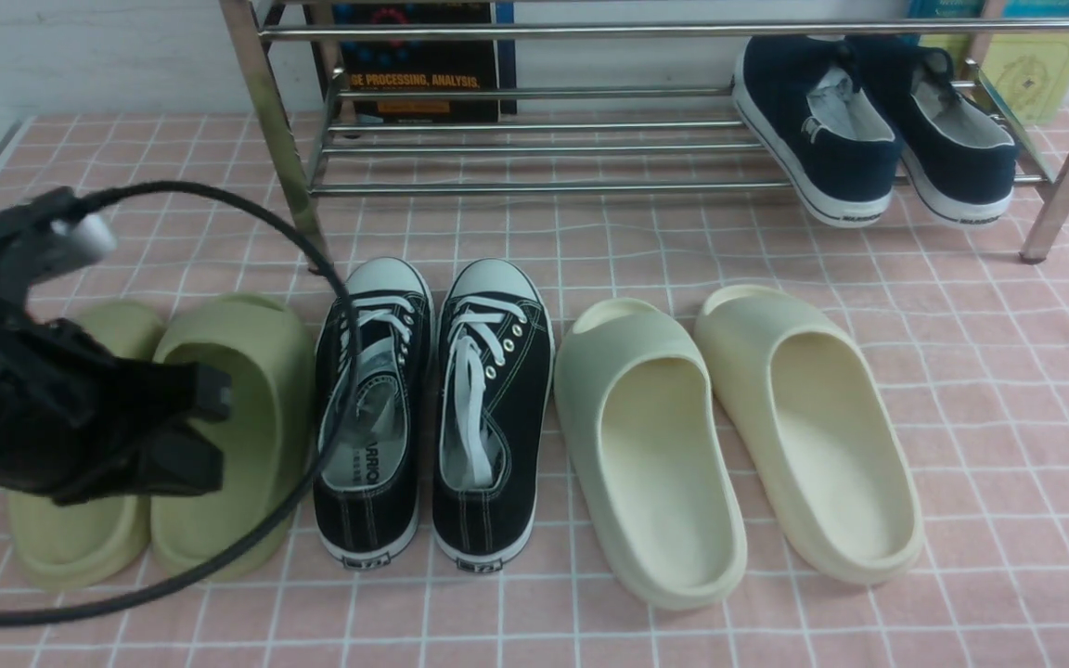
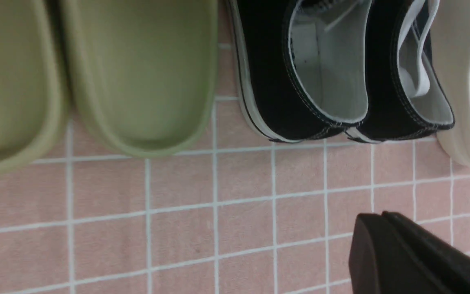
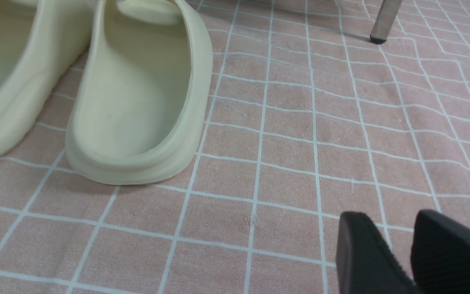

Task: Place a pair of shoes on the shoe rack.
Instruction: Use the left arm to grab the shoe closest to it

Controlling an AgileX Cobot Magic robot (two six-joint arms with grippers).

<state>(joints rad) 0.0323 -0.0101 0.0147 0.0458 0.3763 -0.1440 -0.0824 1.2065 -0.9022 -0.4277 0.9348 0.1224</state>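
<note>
soft even light, shoe rack glinting, slight blur

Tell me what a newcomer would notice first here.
Three pairs line the pink checked cloth: olive slides left, black sneakers in the middle, cream slides right. Behind them, navy slip-ons sit at the right end of the chrome shoe rack. The left arm looms over the olive slides.

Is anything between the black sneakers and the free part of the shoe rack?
Nothing visible. Only bare cloth lies between the black sneakers and the shoe rack; the navy shoes occupy its right end only.
</note>
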